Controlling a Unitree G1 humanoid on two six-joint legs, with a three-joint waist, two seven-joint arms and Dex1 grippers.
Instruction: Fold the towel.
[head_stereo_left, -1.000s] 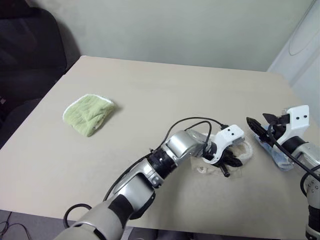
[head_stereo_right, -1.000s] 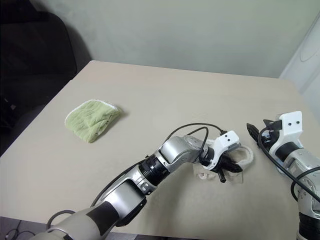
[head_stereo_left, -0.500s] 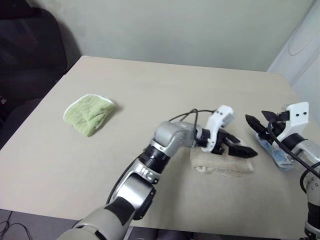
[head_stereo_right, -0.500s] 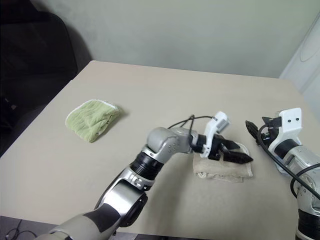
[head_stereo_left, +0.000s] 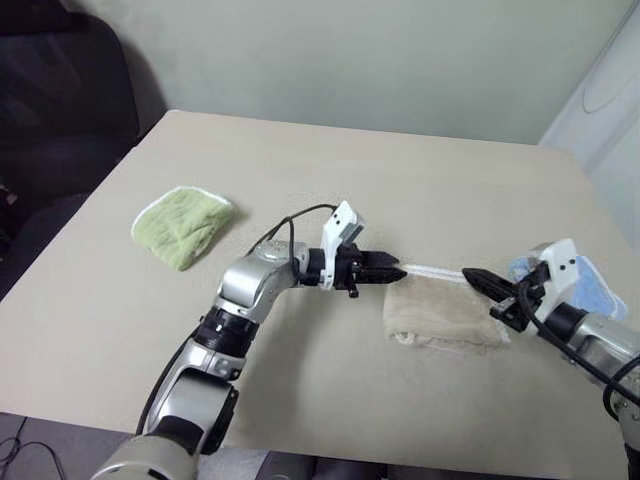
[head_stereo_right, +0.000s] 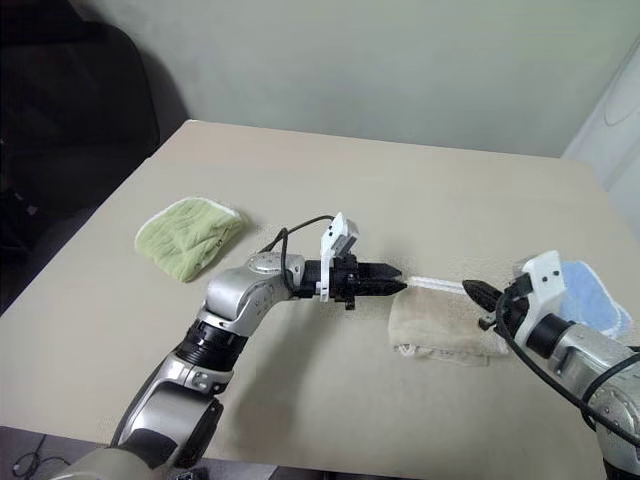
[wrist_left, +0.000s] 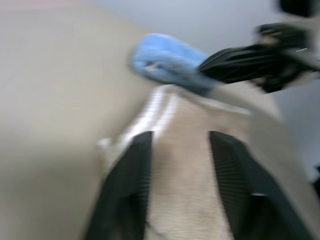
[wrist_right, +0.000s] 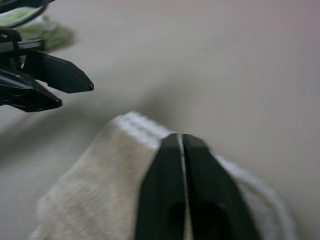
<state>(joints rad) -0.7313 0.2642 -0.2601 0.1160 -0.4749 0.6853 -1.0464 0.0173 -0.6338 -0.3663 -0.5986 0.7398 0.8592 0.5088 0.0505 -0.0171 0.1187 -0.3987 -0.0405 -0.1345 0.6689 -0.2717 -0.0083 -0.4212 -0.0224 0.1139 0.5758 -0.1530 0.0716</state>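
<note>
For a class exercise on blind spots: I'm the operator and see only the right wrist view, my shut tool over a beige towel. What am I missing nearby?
Observer: A light blue towel lies to the right of the beige towel, partly hidden behind your right tool and its arm.
Operator: Is the left tool holding anything?
Observer: No. Its wrist view shows the left tool open, nothing between its fingers.
Operator: Anything beyond the table?
Observer: A dark chair stands by the table's far left corner.
</note>
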